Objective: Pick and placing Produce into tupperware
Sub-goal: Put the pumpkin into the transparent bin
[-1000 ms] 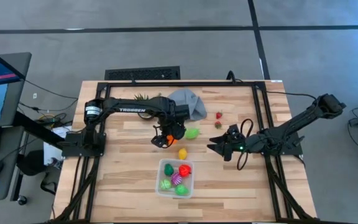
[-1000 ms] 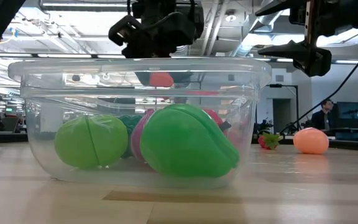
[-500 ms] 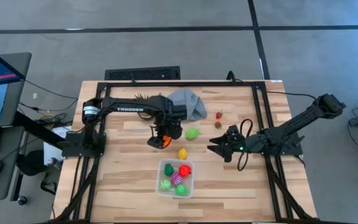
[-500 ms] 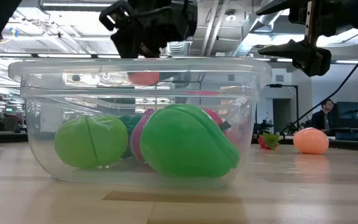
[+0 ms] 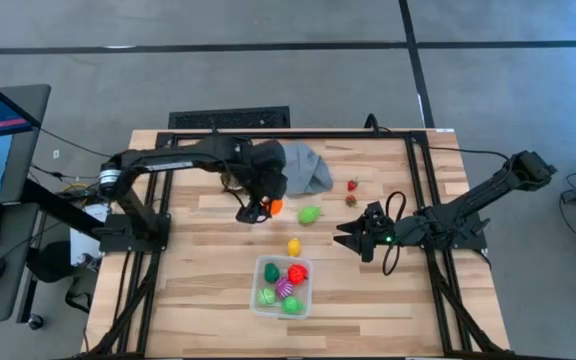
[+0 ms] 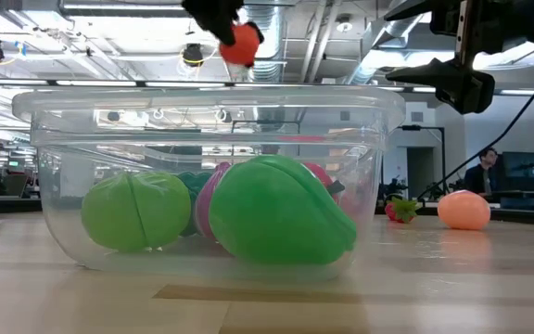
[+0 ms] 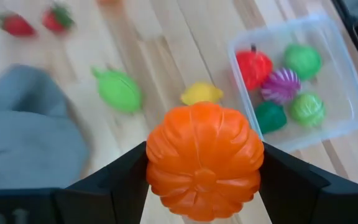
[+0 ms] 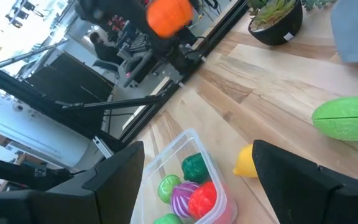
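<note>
The left gripper (image 5: 261, 208) is hanging above the table (image 5: 368, 300), its two dark fingers (image 7: 114, 186) closing on an orange pumpkin (image 7: 204, 160) that is filling the gap between them. In the high view it is sitting beside the grey cloth (image 5: 303, 165), up-table from the tupperware (image 5: 308, 297). The low view is showing the pumpkin raised above the tupperware's rim. A green pod (image 5: 310, 214) and a yellow piece (image 5: 293, 246) are lying loose on the wood between that gripper and the tupperware, which is standing near the front edge. Inside it are lying a red piece (image 7: 254, 65), a striped purple one (image 7: 281, 84), a dark green one (image 7: 270, 115) and two light green ones (image 7: 303, 60). Two red strawberries (image 5: 351, 193) are resting near the cloth, well apart from the tupperware. The right gripper (image 5: 340, 235) is waiting over the table to the right of the yellow piece, its fingers (image 8: 114, 180) standing apart and carrying nothing. A spiky potted plant (image 8: 277, 15) is standing at the far edge. No writing is readable on either arm or on the tupperware. A person (image 6: 483, 172) is showing in the room behind.
</note>
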Tool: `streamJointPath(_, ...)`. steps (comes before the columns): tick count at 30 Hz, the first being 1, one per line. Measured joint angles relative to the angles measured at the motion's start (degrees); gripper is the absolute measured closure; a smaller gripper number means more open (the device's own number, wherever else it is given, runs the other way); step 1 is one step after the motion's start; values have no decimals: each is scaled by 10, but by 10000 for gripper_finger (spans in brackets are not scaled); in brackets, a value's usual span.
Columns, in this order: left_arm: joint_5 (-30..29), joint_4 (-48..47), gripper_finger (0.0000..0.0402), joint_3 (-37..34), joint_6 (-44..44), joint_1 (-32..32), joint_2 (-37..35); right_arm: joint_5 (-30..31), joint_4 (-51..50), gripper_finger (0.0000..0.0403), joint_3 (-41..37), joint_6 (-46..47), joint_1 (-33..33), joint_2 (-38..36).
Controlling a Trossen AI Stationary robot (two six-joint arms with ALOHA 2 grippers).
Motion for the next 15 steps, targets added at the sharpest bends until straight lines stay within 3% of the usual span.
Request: streamJointPath(15,-146,17,160,-4,-116,-50,-139,-2,4,81,0,-15,0,0)
